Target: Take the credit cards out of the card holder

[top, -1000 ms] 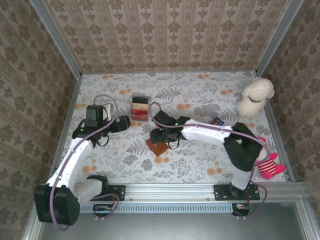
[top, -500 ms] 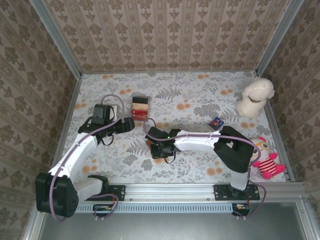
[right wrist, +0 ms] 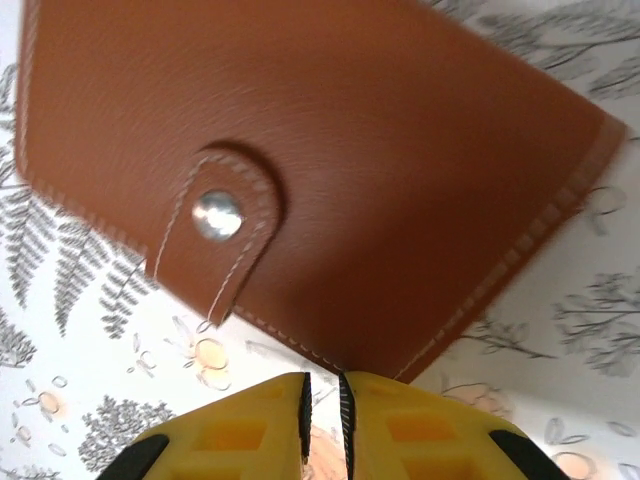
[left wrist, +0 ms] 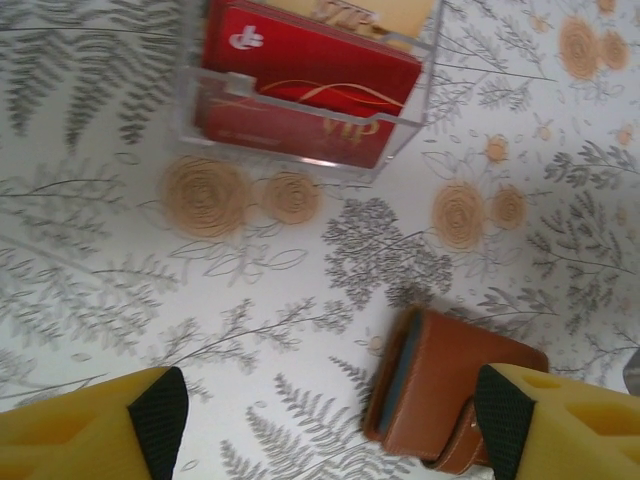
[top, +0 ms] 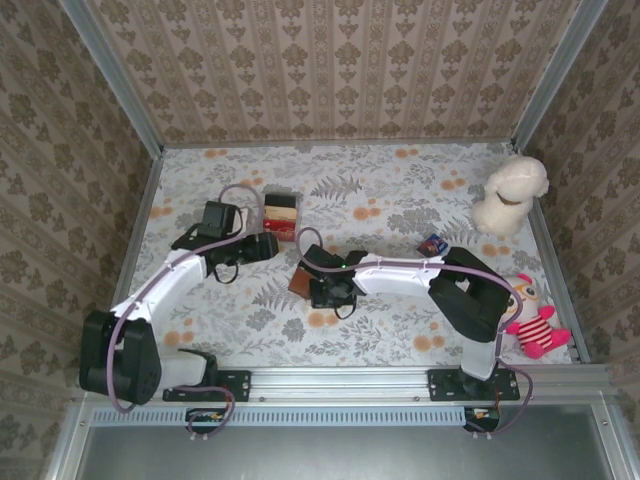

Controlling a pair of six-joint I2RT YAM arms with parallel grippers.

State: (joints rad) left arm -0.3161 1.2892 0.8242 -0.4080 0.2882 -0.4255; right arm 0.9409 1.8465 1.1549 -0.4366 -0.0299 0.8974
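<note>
Judging progress: nothing is out yet. The holder [right wrist: 330, 130] is sitting shut, with its tab [right wrist: 215, 225] snapped onto the cover, and no cards are showing loose on the table [top: 400, 320]. Unsnapping, opening and pulling the cards are all looking left to do.

The holder is lying mid-table, near the box [left wrist: 310, 85] and on its near side, cover up. In the left wrist view one side, showing blue lining, is facing left and the tab end is pointing toward that camera. It is looking nearly square, so the long axis is unclear.

The right gripper [right wrist: 322, 385] is nearly closed just off the holder's corner, pinching nothing. The left gripper [left wrist: 327, 415] is hanging wide, holding nothing, just beside the holder.
</note>
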